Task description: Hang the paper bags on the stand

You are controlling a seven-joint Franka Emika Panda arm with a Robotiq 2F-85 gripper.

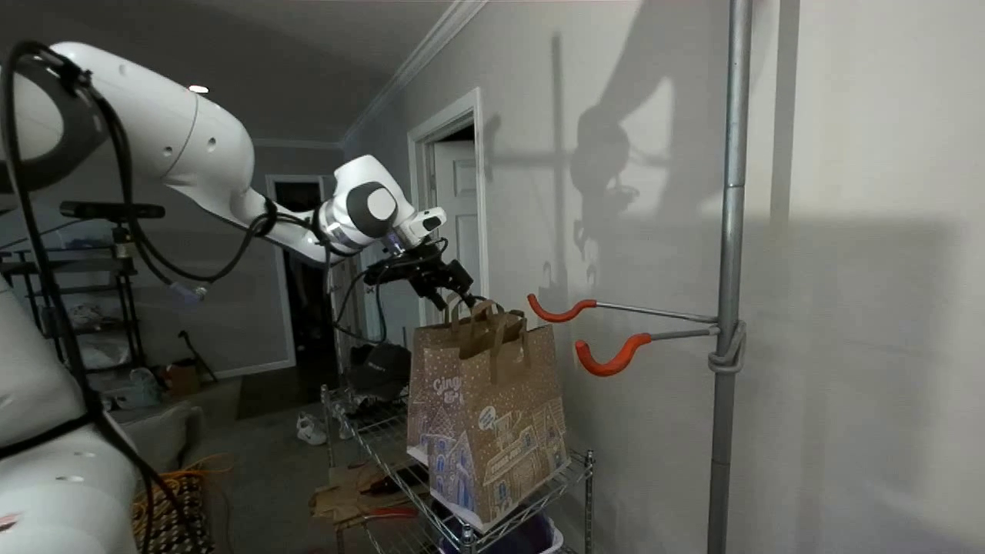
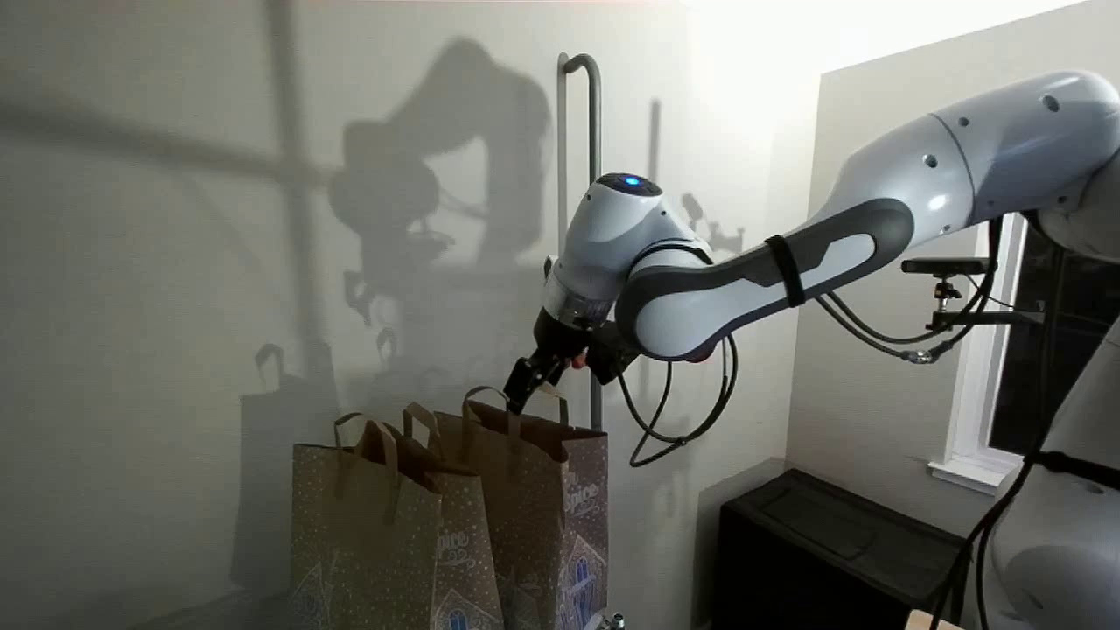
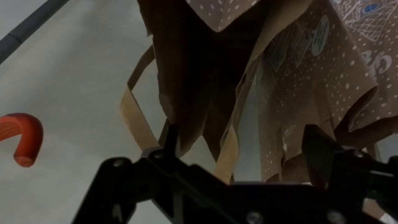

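Note:
Two brown paper bags with pale dots and purple-white print stand upright, close together. In an exterior view the nearer bag (image 1: 523, 438) hides much of the other. In an exterior view they show as a left bag (image 2: 367, 534) and a right bag (image 2: 525, 499). My gripper (image 1: 455, 302) is open just above the bag tops, at the right bag's handles (image 2: 486, 398). In the wrist view one handle strap (image 3: 228, 152) lies between the spread fingers (image 3: 242, 137). The stand is a grey pole (image 1: 731, 231) with orange hooks (image 1: 608, 362); one hook (image 3: 31, 140) shows in the wrist view.
The bags stand on a low wire rack (image 1: 589, 492) beside the wall. A dark cap-like item (image 1: 381, 369) lies on the rack behind them. A purple bin (image 1: 542, 535) sits below. A black box (image 2: 840, 525) stands near the window.

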